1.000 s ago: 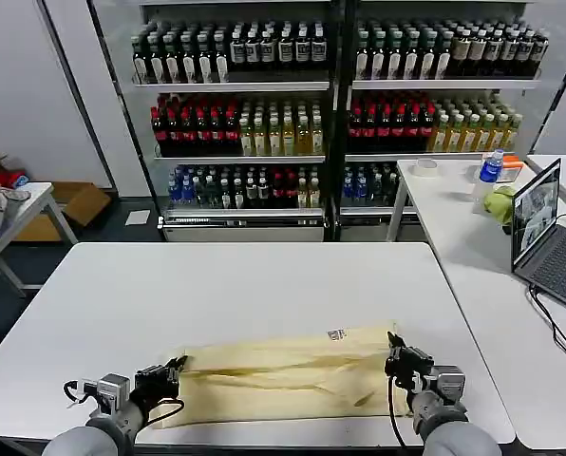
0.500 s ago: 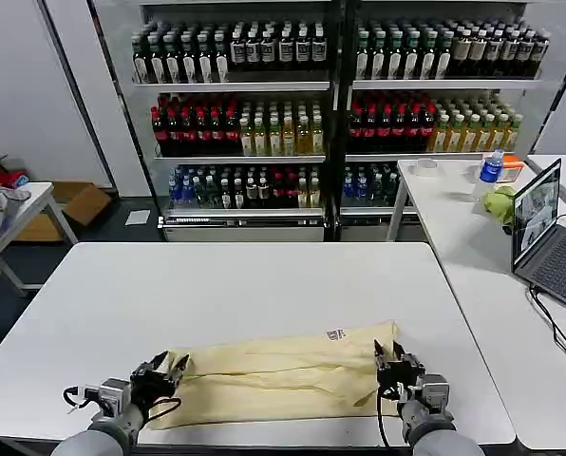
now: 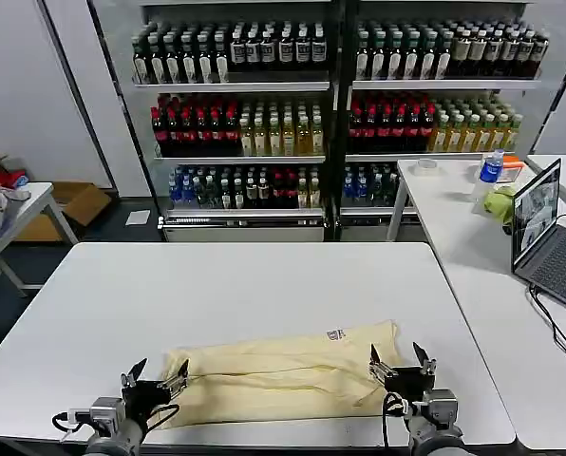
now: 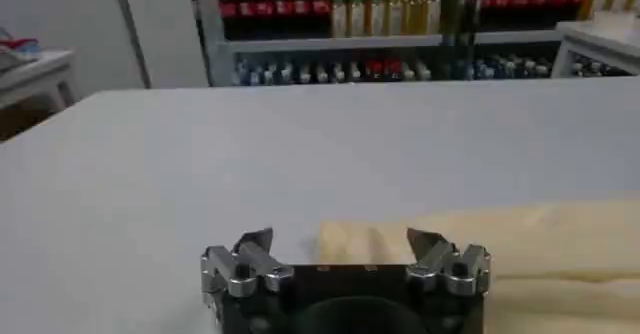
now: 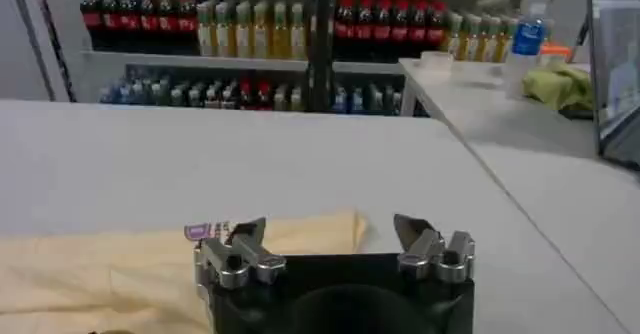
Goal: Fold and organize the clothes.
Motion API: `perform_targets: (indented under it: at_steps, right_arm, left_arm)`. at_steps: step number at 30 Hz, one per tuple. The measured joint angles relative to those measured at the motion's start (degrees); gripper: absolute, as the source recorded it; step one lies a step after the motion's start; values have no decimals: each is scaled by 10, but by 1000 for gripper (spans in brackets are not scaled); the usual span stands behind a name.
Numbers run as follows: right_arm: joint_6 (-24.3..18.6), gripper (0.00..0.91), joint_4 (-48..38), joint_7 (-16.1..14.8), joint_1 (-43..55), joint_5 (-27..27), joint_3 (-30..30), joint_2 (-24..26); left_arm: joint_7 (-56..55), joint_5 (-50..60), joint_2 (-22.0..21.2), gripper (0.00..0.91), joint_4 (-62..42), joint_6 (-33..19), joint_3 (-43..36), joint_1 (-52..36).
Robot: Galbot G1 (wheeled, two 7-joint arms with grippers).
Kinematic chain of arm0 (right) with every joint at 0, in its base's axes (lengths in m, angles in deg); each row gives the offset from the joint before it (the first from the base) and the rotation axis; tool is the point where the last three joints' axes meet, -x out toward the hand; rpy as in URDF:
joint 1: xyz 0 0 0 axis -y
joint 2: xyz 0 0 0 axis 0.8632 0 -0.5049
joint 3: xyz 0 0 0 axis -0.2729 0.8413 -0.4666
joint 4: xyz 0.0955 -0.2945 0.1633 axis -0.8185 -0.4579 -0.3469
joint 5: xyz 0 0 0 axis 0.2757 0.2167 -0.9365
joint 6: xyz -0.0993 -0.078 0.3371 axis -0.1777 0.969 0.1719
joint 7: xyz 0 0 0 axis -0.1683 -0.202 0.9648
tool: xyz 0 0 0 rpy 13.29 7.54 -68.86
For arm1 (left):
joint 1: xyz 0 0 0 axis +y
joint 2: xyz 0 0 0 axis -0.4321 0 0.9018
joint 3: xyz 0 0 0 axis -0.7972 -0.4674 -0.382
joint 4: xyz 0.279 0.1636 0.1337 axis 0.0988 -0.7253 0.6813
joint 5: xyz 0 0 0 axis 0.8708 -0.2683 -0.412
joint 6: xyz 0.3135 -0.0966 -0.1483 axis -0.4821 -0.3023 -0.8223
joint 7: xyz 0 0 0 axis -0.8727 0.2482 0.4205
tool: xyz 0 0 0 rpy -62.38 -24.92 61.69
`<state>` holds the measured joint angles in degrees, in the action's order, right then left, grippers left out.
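Two grippers sit at the near edge of the white bench (image 3: 264, 285), one at each end of the pale yellow soft fabric T-shirt (image 3: 283, 375), which lies as a long, flattened band across the front of the bench. Its long axis runs from 9 to 3 o'clock in the head view, with the small neck label toward 1 o'clock of its middle. The left gripper (image 3: 155, 382) (image 4: 340, 249) is at the band's 9 o'clock end, its jaws spread and holding nothing, the cloth edge just ahead of and between its tips. The right gripper (image 3: 402, 361) (image 5: 330, 238) is at the 3 o'clock end, jaws likewise spread and empty, the cloth corner and label just in front of its tips. Both arms are low, close to the robot's body, wrists level and pointing toward 12 o'clock. Neither arm is clearly nearer; each faces its own end, so I judge the next fold wants both ends gripped together.
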<state>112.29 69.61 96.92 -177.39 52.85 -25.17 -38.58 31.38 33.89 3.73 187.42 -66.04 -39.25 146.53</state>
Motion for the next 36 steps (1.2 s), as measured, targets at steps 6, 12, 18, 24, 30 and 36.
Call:
perform_targets:
  at_steps: [6,12,18,24,30,36]
  right_arm:
    - [-4,907,7,0,-11,5,-3,0]
    - [-6,907,15,1,-18,9,-3,-2]
    - [-9,907,20,1,-26,10,-5,-2]
    - [-9,907,24,1,-27,11,-8,0]
    - [-9,907,31,2,-28,10,-10,-1]
    - [-8,907,38,1,-32,9,-14,2]
  left_arm:
    - [-8,-3,-31,494,-10,-3,-4,7]
    - [-9,-5,-53,10,-21,-11,-10,10]
    - [-7,-8,-70,10,-26,-18,-15,10]
    - [-4,-18,-81,10,-23,-21,-16,16]
    - [2,-38,-85,10,-23,-25,-11,16]
    - [5,-67,-73,10,-24,-21,9,8]
